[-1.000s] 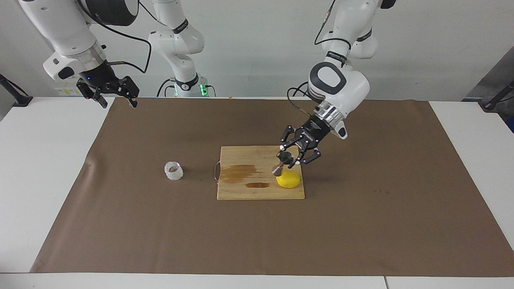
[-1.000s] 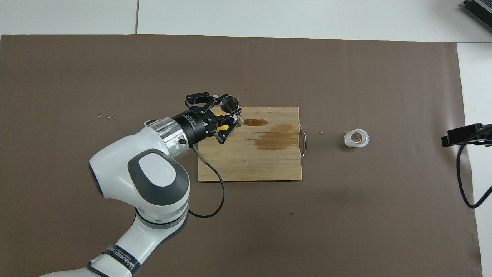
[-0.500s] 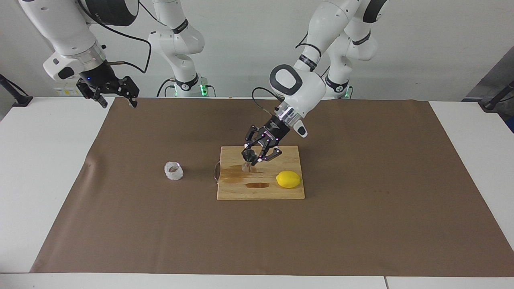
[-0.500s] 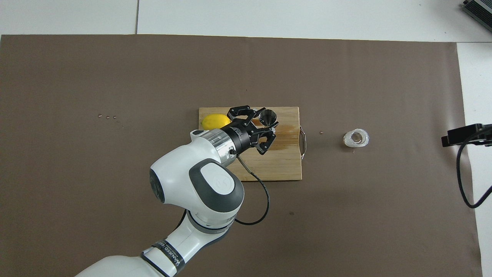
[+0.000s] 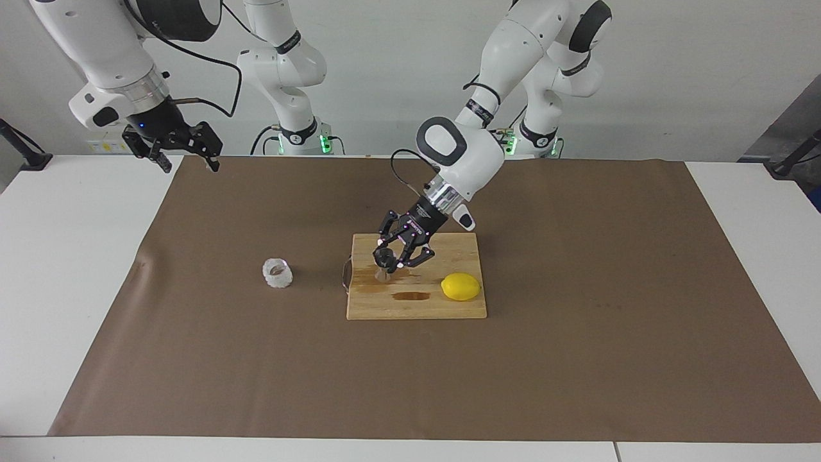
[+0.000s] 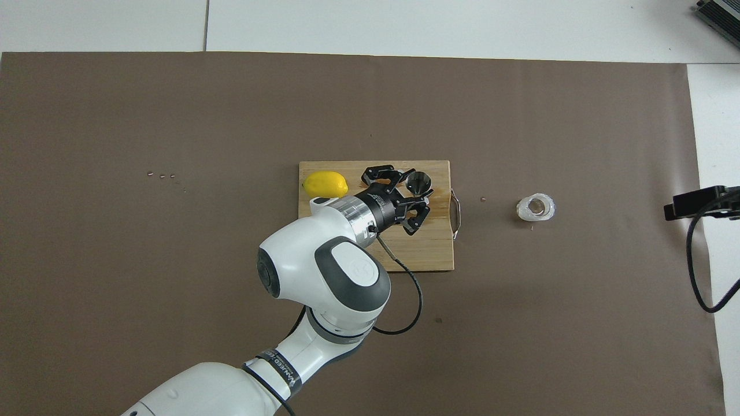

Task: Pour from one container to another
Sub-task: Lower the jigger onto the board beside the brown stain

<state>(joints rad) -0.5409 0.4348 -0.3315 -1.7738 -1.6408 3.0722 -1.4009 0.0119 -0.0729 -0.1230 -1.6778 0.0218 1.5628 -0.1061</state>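
The steel jigger [image 5: 383, 264] is clamped in the left claw [image 5: 389, 262], tilted, over the end of the cutting board [image 5: 417, 307] that has the metal handle. On the board, a lemon [image 5: 460, 286] lies at 4 o'clock from the jigger in the facing view, well apart from it. The glass cup [image 5: 277, 273] stands on the brown mat [image 5: 577, 359], at 9 o'clock from the board, toward the right arm's end of the counter [image 5: 58, 269]. The right claw [image 5: 183, 157] waits with its fingers apart above the mat's side edge, about midway along it.
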